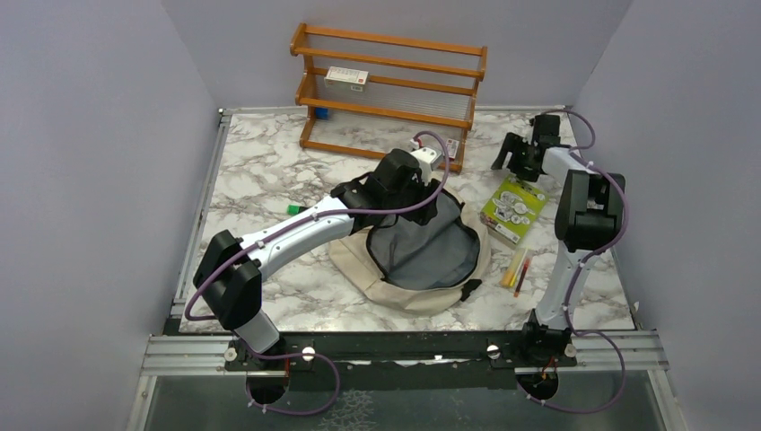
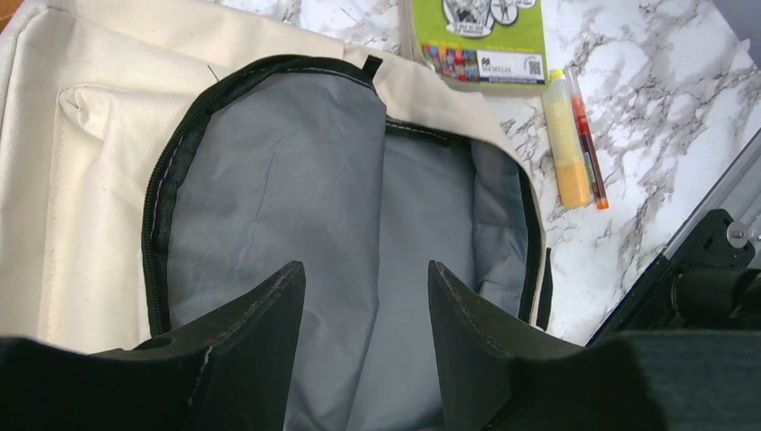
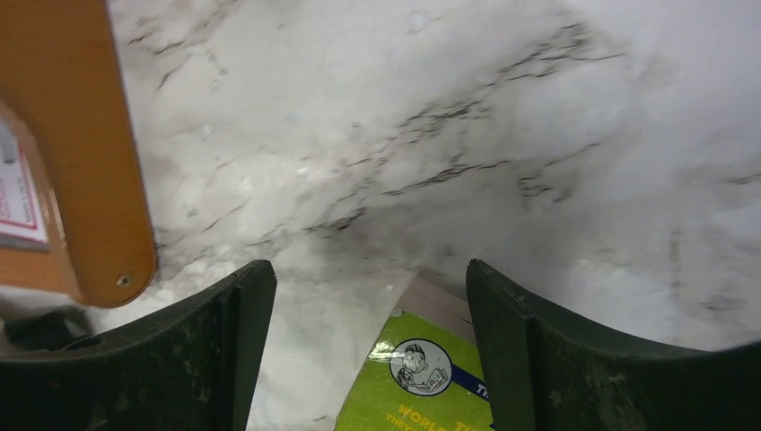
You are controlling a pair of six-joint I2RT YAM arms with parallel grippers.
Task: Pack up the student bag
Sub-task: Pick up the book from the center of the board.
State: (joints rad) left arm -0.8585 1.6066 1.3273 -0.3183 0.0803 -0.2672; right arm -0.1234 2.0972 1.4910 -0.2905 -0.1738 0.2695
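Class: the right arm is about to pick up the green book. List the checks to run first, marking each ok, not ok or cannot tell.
1. student bag mouth open: ok.
2. right gripper open and empty: ok.
3. It is centred over the green book: not ok, only a corner is under it.
4. left gripper clear of the bag mouth: not ok, it hangs over it.
5. wooden rack apart from right gripper: ok, close.
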